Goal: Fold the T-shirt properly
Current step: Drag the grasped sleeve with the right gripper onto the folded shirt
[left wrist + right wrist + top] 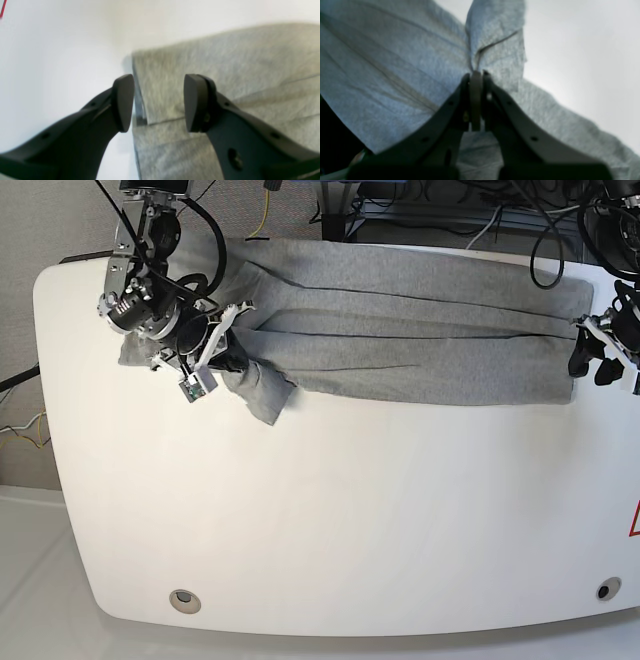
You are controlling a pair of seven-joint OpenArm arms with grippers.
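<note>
A large heather-grey cotton T-shirt (pixel 400 330) lies folded into a long band across the far part of the rounded white table (pixel 330 520), running from the table's left end to its right edge in the base view. Only plain grey cloth shows, with several lengthwise creases and overlapping layers.

At the shirt's left end in the base view, the right gripper (pixel 476 75) has its dark fingers pressed together on a pinch of the grey fabric; the right wrist view shows a small peak of cloth rising just above the fingertips (pixel 487 82). Below that grip a bunched flap of the shirt hangs toward the table's near side, beside the right arm.

At the shirt's other end, the left gripper (pixel 158 102) stands spread, its two black pads (pixel 192 102) apart over the corner of the folded cloth. One pad is over the shirt, the other over bare table just beside the shirt's edge. Whether the pads touch the cloth cannot be told.

Beyond the shirt's far edge, black cables (pixel 545 240) and a yellow cable (pixel 266 210) trail behind the table. A red mark (pixel 633 522) sits at the table's right edge, well apart from the shirt.
</note>
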